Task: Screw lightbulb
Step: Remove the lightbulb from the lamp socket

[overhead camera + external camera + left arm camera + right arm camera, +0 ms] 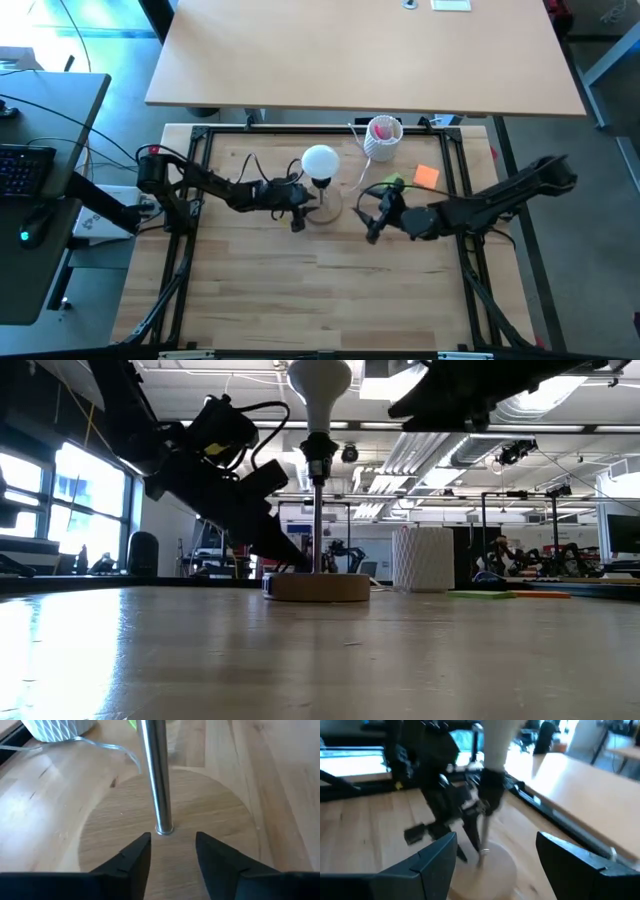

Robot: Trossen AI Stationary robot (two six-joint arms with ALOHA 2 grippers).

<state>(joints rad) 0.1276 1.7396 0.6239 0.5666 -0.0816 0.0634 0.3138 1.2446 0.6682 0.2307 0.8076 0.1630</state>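
High view, lightbulb: the lightbulb point(320, 160) is sitting upright in the socket atop the lamp stand, just beyond and to the inner side of the left gripper point(298, 215).
High view, left gripper: it is lying low against the round wooden base point(328, 210), on the side away from the right arm.
High view, right gripper: the right gripper point(372, 222) is hovering near the base on its opposite side, apart from it; a white ribbed cup point(382, 138) and an orange note point(426, 176) are lying beyond it.
Low view, lightbulb: the lightbulb point(319, 390) is standing in the black socket point(318, 458) on a metal rod point(318, 525), above the left gripper point(275, 555), which is reaching down to the base point(320, 587).
Left wrist view, fingers: the two dark fingers point(132, 860) are standing apart over the base point(115, 835), the rod point(156, 775) rising just ahead of the gap, nothing held.
Right wrist view, fingers: the fingers point(436, 857) are spread wide and holding nothing; the bulb's neck point(497, 742), socket point(491, 790) and base point(492, 867) are showing ahead between them.
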